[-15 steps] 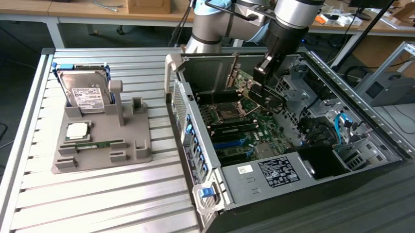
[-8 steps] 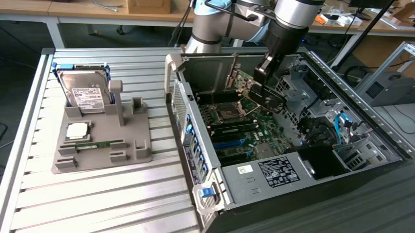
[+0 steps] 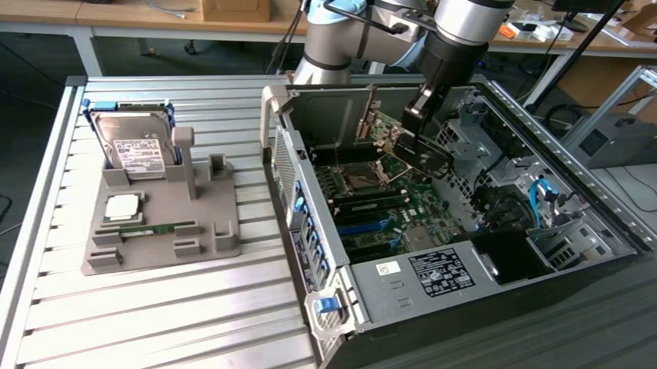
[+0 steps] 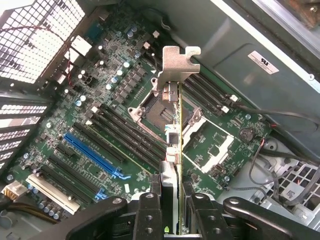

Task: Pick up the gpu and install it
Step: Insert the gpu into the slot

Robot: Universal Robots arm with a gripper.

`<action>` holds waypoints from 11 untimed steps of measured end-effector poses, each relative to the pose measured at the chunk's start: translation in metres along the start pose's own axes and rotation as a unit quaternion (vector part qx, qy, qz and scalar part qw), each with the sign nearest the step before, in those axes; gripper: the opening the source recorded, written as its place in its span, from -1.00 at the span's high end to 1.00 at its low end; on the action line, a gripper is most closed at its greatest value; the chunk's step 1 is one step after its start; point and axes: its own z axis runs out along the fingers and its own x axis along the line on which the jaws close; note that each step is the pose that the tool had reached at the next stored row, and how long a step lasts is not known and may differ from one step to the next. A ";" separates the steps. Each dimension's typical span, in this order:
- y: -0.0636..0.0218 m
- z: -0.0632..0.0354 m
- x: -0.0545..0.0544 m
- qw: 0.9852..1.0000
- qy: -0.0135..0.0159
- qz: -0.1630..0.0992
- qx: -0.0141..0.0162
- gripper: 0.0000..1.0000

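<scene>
1. Exterior view: we've got the gripper down inside the case, clamped on the gpu, which hangs over the motherboard.
2. Wrist view: the gpu is edge-on, with its long axis running straight out from the gripper and the bracket at the far end.

A slatted metal counter lies under even light. Beyond its far edge stand wooden desks, one bearing a cardboard box, over dark floor. A grey box sits at the exterior view's right.
</scene>
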 end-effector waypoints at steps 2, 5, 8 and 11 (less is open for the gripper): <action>0.0000 0.0000 0.000 1.000 0.000 -0.004 0.000 0.47; 0.0000 0.0000 0.000 1.000 0.000 -0.008 0.000 0.47; 0.0000 0.0000 0.000 1.000 0.000 -0.012 0.000 0.47; 0.0000 0.0000 0.000 1.000 0.000 -0.016 0.000 0.47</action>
